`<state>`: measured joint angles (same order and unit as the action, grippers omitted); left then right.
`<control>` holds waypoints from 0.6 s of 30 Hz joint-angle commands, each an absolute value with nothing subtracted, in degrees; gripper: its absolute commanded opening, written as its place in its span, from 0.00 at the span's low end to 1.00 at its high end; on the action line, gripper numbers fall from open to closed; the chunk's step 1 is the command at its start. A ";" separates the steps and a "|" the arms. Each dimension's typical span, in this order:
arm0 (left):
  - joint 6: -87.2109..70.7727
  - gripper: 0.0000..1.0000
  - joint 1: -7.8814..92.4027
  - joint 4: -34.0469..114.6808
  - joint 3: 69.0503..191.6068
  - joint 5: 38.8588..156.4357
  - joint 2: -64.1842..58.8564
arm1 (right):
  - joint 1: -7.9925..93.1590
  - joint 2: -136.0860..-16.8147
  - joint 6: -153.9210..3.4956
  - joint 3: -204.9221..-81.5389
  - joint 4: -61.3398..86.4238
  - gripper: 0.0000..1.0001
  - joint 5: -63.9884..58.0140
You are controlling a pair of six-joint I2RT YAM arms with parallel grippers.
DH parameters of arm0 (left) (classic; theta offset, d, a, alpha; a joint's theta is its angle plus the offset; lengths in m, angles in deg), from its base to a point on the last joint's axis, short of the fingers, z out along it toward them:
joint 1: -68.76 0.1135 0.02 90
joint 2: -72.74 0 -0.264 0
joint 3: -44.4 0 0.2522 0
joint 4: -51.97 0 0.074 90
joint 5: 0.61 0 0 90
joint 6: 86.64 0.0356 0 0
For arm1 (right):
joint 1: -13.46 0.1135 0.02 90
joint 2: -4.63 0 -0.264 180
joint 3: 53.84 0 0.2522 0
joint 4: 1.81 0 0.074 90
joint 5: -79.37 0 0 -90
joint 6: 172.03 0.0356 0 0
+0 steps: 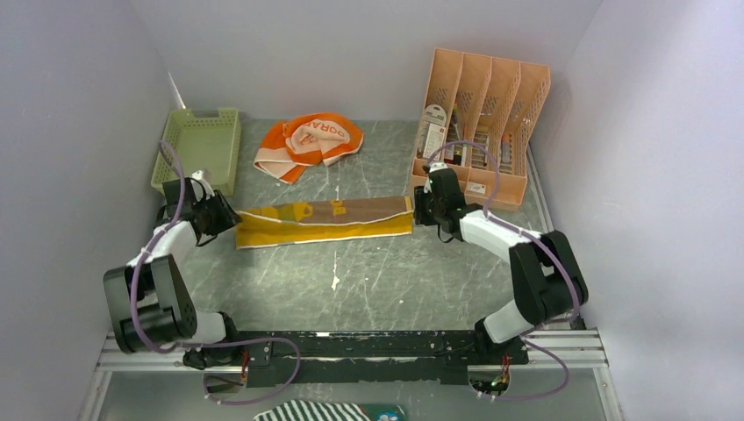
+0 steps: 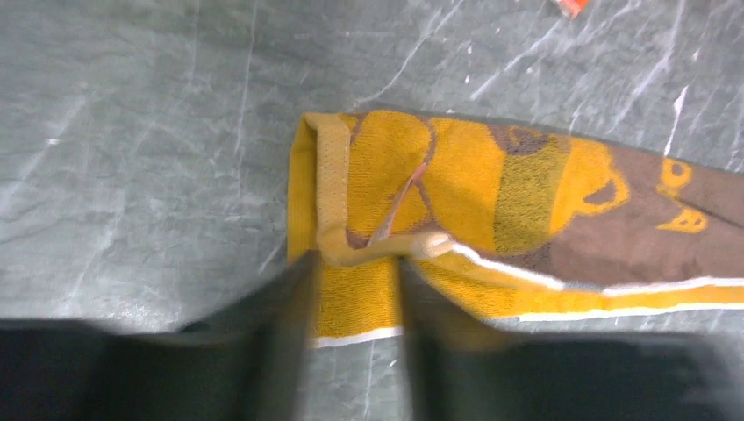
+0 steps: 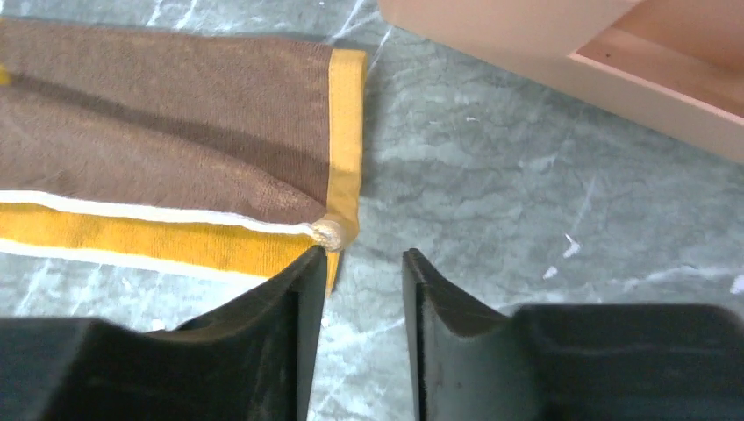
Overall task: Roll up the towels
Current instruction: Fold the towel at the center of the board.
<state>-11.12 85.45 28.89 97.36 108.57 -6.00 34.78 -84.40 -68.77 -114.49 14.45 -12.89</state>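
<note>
Open desk [image 1: 368, 281] runs wide between the folded yellow towel [image 1: 325, 224] and the arms' mounting rail [image 1: 368, 338]. Behind that towel only a narrow bare strip lies before the crumpled orange towel [image 1: 309, 145]. The peach file organizer [image 1: 482, 114] crowds just behind the right hand [image 1: 420, 209], and the green basket [image 1: 197, 149] stands near the left hand [image 1: 230, 218]. The left wall [image 1: 70, 132] and right wall [image 1: 667, 132] close both sides.

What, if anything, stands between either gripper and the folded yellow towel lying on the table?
Nothing visible: the left gripper and right gripper, jaws parted, sit right at opposite ends of the yellow towel.
</note>
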 commanded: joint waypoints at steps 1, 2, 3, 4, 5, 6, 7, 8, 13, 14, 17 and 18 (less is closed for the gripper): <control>-15.17 0.65 85.93 27.67 96.26 105.34 2.79 | 34.64 -77.69 -67.25 -111.72 11.34 0.45 -12.86; -15.79 0.71 85.95 27.06 96.34 104.24 4.90 | 34.64 -76.09 -67.04 -111.28 10.73 0.49 -12.84; -16.18 0.72 85.90 26.35 96.53 102.68 7.12 | 34.64 -75.06 -66.88 -110.94 10.15 0.51 -12.84; -17.29 0.77 85.99 25.81 96.64 101.00 9.51 | 34.64 -74.17 -66.87 -110.63 9.54 0.52 -13.07; -18.51 0.81 85.99 25.64 96.65 98.98 11.05 | 34.64 -73.44 -66.78 -110.45 8.83 0.54 -13.43; -18.91 0.85 86.00 25.57 96.58 97.11 12.18 | 34.74 -72.94 -66.67 -110.36 8.10 0.55 -13.78; -19.11 0.91 86.00 25.71 96.26 95.82 12.79 | 34.74 -72.68 -66.66 -110.50 7.46 0.55 -14.02; -19.28 0.95 86.09 26.29 95.66 95.26 12.61 | 34.85 -72.88 -66.77 -110.80 6.81 0.56 -13.99; -19.15 0.90 87.05 20.90 100.47 102.50 -2.86 | 37.41 -77.51 -66.95 -115.28 7.82 0.57 -14.13; -18.12 0.86 87.13 19.84 101.90 105.52 -7.35 | 38.08 -77.96 -66.87 -115.47 7.63 0.57 -14.03; -14.20 0.76 87.71 17.71 105.47 109.73 -17.31 | 38.80 -78.10 -66.49 -114.89 6.79 0.57 -12.80; -13.81 0.75 87.96 17.57 106.19 109.71 -19.52 | 38.93 -77.96 -66.54 -114.69 6.75 0.57 -12.19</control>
<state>-17.04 86.74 23.27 103.15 103.93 -12.55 38.12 -78.00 -67.15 -114.01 8.39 -13.17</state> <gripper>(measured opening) 0.771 0.572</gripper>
